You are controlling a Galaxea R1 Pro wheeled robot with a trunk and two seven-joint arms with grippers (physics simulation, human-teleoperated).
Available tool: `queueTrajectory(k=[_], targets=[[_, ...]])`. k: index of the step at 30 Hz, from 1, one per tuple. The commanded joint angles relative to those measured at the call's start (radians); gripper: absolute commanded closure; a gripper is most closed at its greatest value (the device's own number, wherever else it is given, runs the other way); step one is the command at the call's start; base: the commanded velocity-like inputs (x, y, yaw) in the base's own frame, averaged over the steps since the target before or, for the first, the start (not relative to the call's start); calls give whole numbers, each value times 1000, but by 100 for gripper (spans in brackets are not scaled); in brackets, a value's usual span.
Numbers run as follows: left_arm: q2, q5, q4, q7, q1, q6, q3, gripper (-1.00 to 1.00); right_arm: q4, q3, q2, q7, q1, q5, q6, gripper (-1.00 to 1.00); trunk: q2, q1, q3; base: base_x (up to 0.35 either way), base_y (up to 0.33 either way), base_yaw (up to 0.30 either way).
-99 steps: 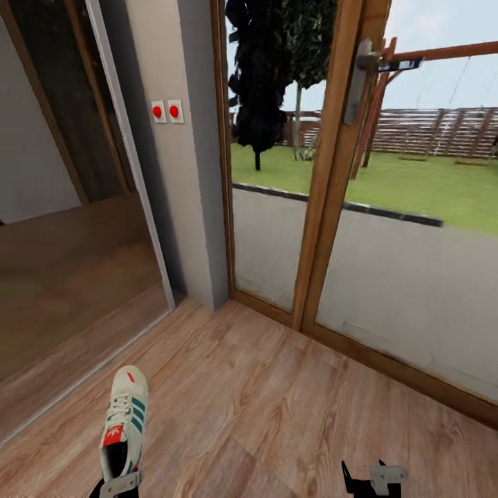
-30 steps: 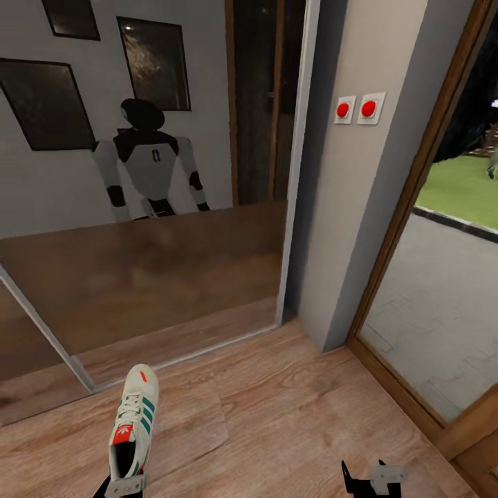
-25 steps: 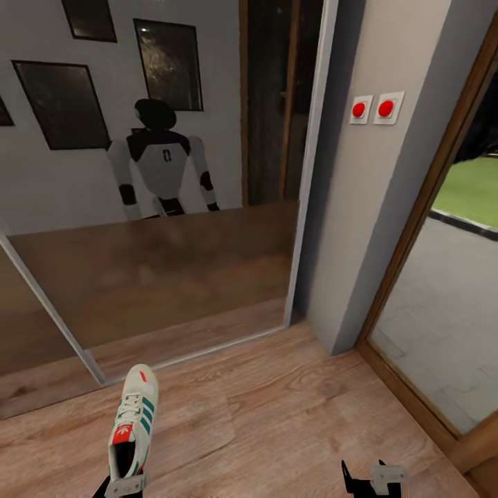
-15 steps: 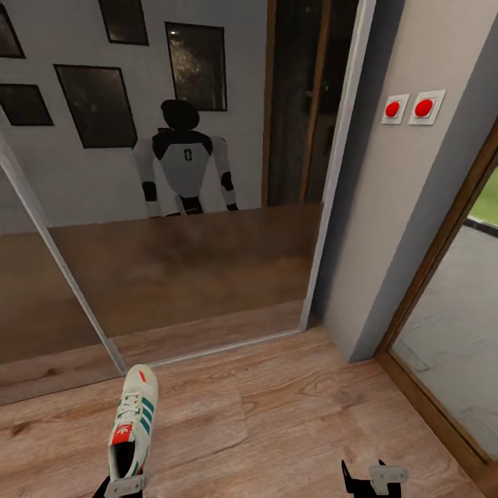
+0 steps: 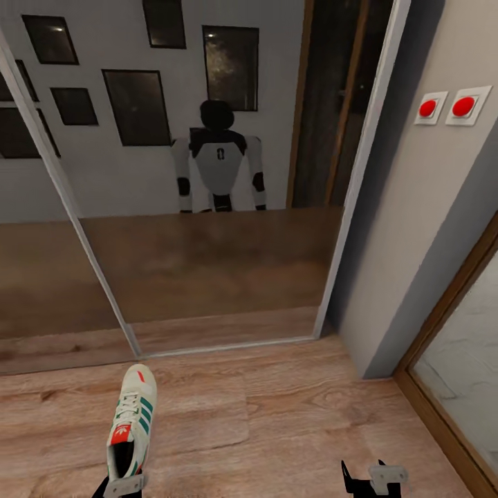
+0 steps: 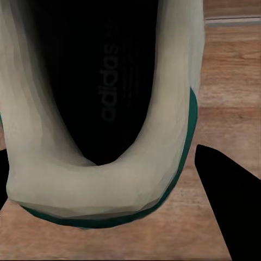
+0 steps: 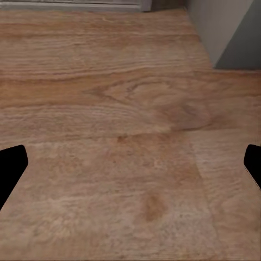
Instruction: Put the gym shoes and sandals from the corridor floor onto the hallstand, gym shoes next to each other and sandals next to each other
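Mirrored wardrobe doors face the robot across the plank floor. Left pincer clamps the shoe by its heel, toe toward 12 o'clock, carried clear of the floor. Right pincer, at 5 o'clock, gapes empty. No rack nearby; a wall stands at 2 o'clock.

Corridor floor — light brown wood-grain planks.

The boards run from the mirrored sliding panels across to the grey wall and the wooden door frame at the right. In the right wrist view the planks show knots and grain with nothing lying on them — whether the gym shoe touches the boards cannot be told.
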Motion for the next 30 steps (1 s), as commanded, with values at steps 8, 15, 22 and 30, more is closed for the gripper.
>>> queueTrajectory(k=[8, 15, 22, 30], targets=[[0, -5, 1, 8, -1, -3, 3, 100, 1, -9, 0, 0, 0, 10, -3, -100, 0, 0, -1, 0, -96, 278], [1, -5, 1, 9, -1, -3, 4, 100, 2, -9, 0, 0, 0, 10, -3, -100, 0, 0, -1, 0, -7, 279], [1, -4, 1, 8, -1, -2, 6, 100, 2, -9, 0, 0, 0, 10, -3, -100, 0, 0, -1, 0, 0, 278], [1, -6, 1, 8, -1, -3, 5, 100, 1, -9, 0, 0, 0, 10, -3, -100, 0, 0, -1, 0, -10, 278]])
